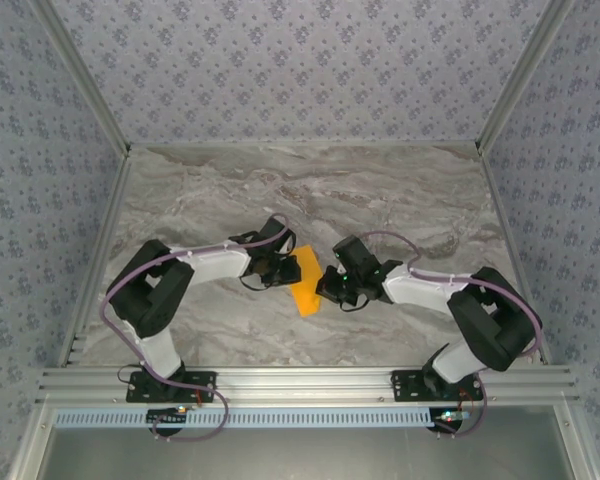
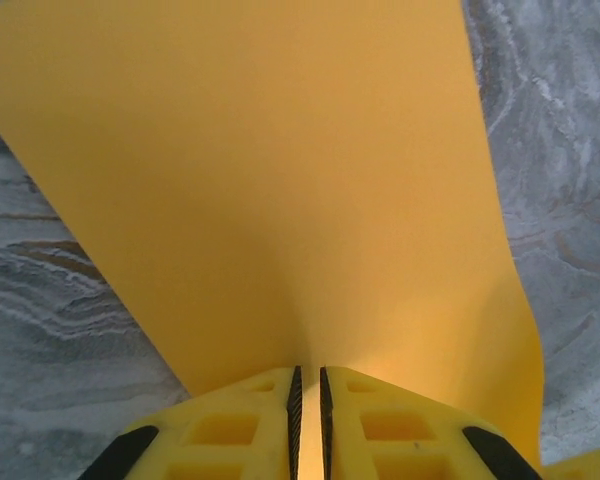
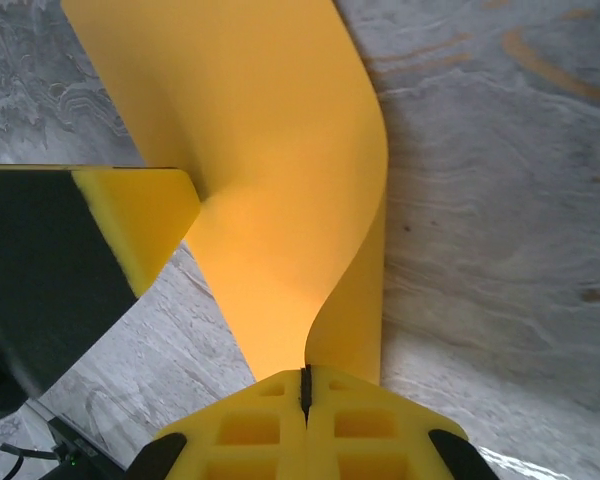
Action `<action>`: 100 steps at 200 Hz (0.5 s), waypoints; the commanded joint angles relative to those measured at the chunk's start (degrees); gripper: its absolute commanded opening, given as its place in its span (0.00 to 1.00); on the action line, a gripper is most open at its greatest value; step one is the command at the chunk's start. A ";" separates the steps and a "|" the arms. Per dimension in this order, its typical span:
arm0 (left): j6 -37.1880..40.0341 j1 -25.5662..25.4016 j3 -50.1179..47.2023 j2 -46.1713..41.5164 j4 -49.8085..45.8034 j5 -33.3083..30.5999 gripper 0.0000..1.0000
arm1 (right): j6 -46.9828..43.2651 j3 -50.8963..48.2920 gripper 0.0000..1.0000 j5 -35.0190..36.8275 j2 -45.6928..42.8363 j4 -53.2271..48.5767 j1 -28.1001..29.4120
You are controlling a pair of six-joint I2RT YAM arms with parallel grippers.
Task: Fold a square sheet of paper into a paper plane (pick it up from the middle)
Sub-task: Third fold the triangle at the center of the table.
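left hand (image 2: 307, 400) is just over the orange sheet (image 2: 280, 180), nearly closed; right hand (image 3: 304, 385) is clamping its opposite side, fully closed, above the tabletop (image 3: 500, 200).

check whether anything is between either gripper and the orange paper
Nothing visible is. The left gripper is just over the square sheet of paper, and the right gripper already pinches it between its fingers.
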 commanded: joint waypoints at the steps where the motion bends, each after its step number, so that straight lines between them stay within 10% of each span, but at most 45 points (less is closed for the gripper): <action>1: 2.10 1.08 2.26 -4.64 -1.69 -2.51 0.18 | 0.77 1.82 0.01 0.12 1.67 -0.43 0.59; 100: 3.39 4.59 3.41 1.52 -1.81 -2.53 0.13 | 1.05 3.00 0.02 -0.79 3.80 2.82 1.54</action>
